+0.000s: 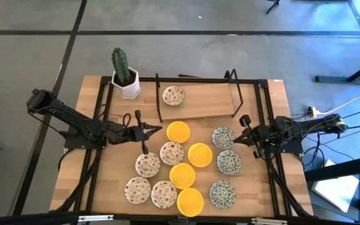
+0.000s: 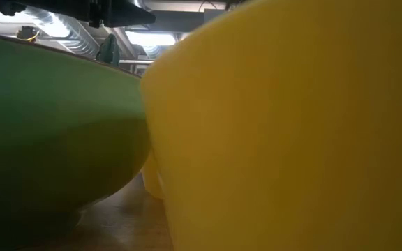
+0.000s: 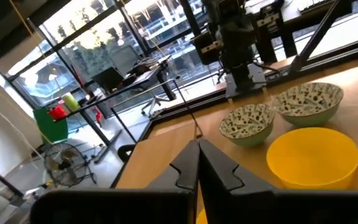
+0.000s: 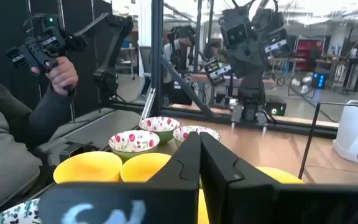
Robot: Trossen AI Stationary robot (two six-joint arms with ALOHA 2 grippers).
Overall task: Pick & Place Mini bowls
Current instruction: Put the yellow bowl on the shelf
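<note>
1. From above I count twelve mini bowls: four plain yellow, five white with red speckles, three with the green-grey pattern.
2. Eleven of them cluster on the bare wood in the lower middle of the frame; one red-speckled bowl sits apart on the wooden tray, upper centre.
3. One cactus in a white pot stands at the table's upper left corner.
4. My left gripper has its fingers pressed together, holding nothing, just left of the topmost yellow bowl.
5. My right gripper is likewise closed and empty, beside the green-grey bowl at centre right.
6. The low view is nearly useless: a yellow bowl wall and a green one fill it.
7. In the right wrist view a person's hand grips a controller, upper left, cut off at the edge.
</note>
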